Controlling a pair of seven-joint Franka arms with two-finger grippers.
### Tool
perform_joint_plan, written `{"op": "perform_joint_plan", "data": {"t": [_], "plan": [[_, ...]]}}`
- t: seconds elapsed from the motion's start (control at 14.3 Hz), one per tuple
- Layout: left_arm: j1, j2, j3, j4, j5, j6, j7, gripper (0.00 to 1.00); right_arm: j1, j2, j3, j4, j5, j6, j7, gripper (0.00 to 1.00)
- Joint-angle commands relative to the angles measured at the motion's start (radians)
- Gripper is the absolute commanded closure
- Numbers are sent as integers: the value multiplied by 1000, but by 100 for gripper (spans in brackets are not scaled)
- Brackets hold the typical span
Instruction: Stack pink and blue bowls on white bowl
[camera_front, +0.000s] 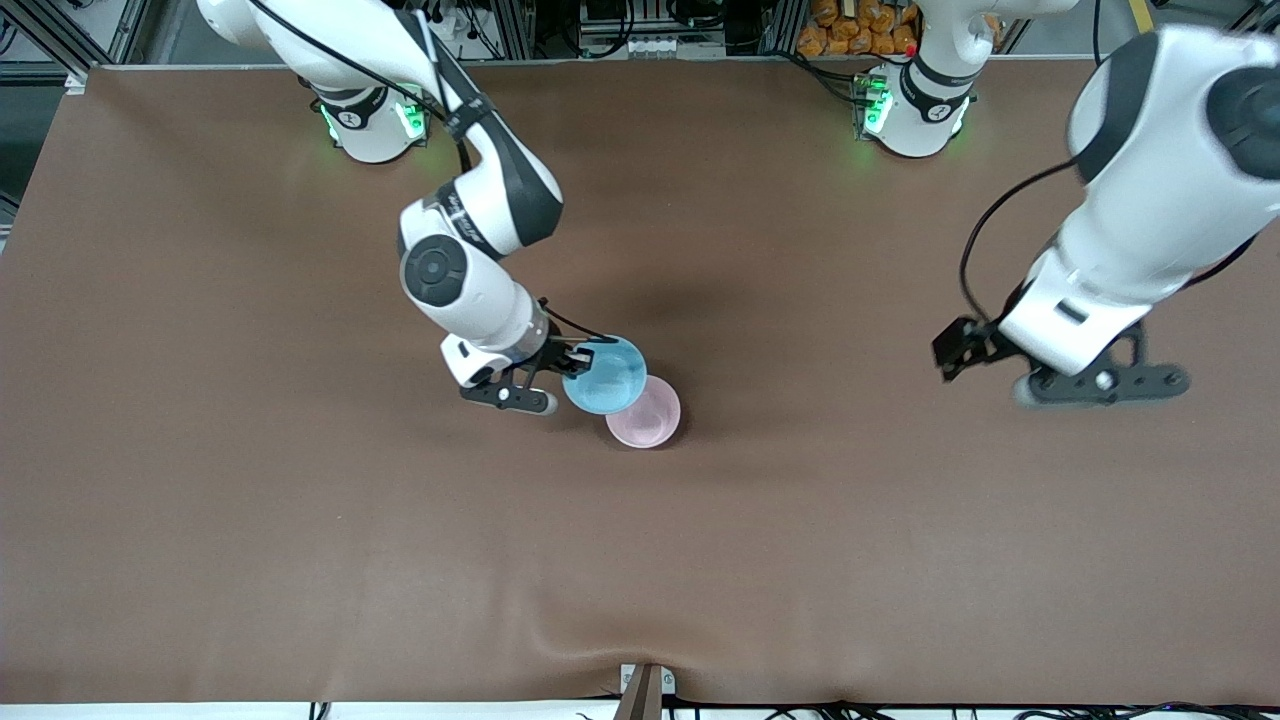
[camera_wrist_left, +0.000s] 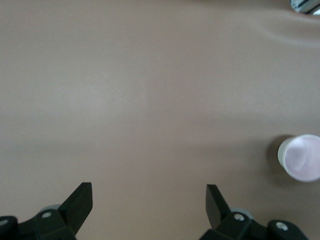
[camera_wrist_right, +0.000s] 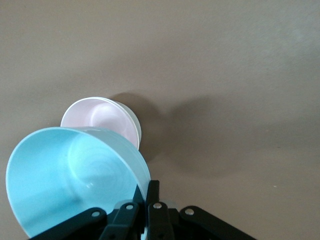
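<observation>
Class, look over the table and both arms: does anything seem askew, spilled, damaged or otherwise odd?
Only the blue bowl: the right gripper holds it by its rim, tilted, over the pink bowl, not yet nested. Nothing is spilled or damaged. The left gripper is moving, open.

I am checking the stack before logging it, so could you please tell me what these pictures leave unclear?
- White bowl: only a rim sliver shows under the pink bowl in the right wrist view; in the front view the pink bowl covers it.
- Pink bowl: partly covered by the blue bowl that the right gripper holds.
- Left gripper, open over bare table: fingers cut off at the left wrist view's edge.
</observation>
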Motion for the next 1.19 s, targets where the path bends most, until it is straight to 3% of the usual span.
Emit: {"op": "perform_joint_plan", "data": {"t": [0.0, 0.35, 0.56, 0.77, 1.12], "plan": [[68, -134, -12, -132, -86, -17, 86, 0, 11, 95, -13, 127, 21, -9, 15, 100], [93, -384, -12, -426, -116, 76, 116, 0, 29, 184, -13, 218, 18, -3, 11, 100], [93, -370, -10, -396, -121, 78, 128, 0, 42, 212, -13, 218, 20, 49, 11, 100], [117, -294, 5, -280, -124, 21, 134, 0, 48, 225, -13, 218, 20, 51, 11, 100], [145, -216, 7, -200, -116, 17, 177, 0, 68, 242, -13, 218, 21, 51, 15, 100]]}}
